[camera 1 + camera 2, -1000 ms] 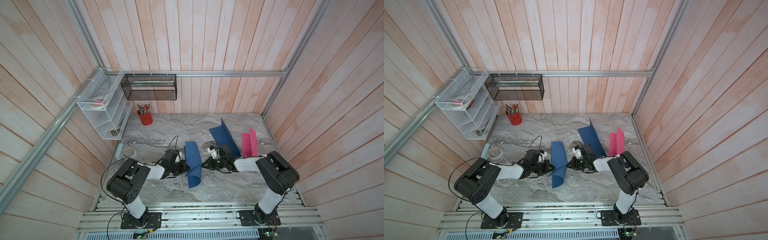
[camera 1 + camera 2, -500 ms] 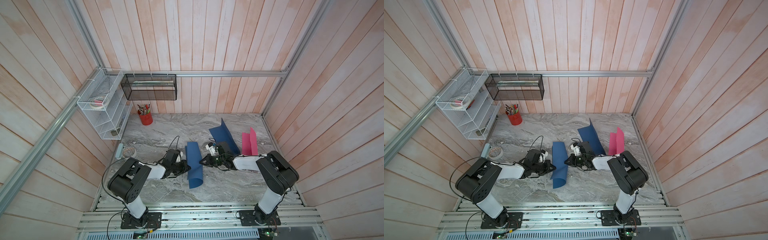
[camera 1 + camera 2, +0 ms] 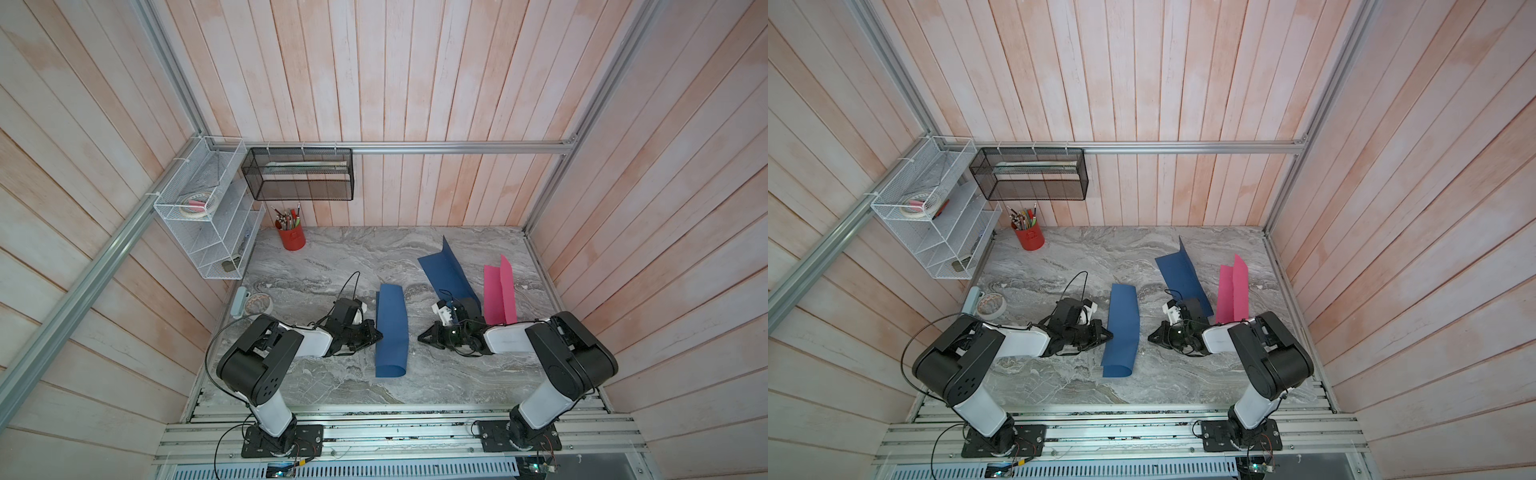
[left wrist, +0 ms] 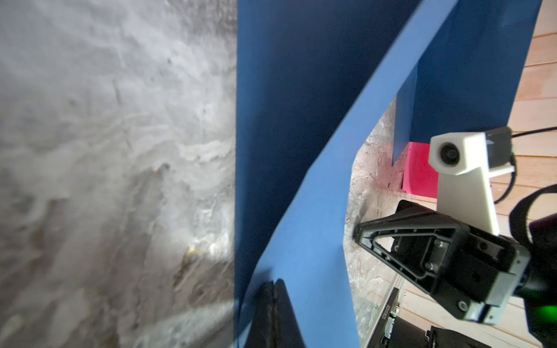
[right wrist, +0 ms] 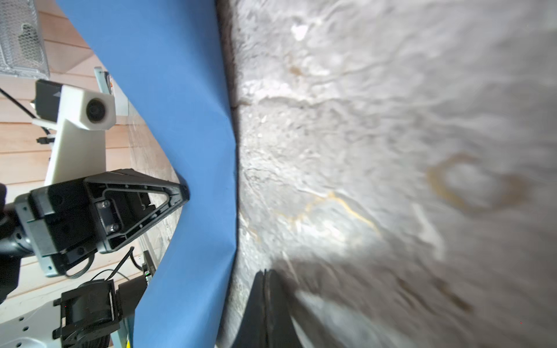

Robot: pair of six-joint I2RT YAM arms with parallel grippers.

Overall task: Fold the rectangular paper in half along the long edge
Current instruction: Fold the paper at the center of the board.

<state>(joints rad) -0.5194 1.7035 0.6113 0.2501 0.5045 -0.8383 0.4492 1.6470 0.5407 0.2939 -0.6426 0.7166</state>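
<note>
Blue paper lies doubled over mid-frame; left jaws clenched, touching its edge, right jaws clenched just beside.

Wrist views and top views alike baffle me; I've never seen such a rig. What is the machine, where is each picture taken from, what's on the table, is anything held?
Two robot arms stand at the near edge of a marble table. Both top views look down from one overhead camera head; each wrist view comes from a camera on one arm, showing its own jaws and the other arm beyond. Between the left arm and right arm lies the blue paper, bent over loosely, its fold rounded. Farther back stand a darker blue sheet and a pink sheet, both folded, half open. A red pen cup and tape roll sit on the left arm's side. Both jaws are shut and hold nothing; the left tip meets the paper's edge, the right sits just clear.
</note>
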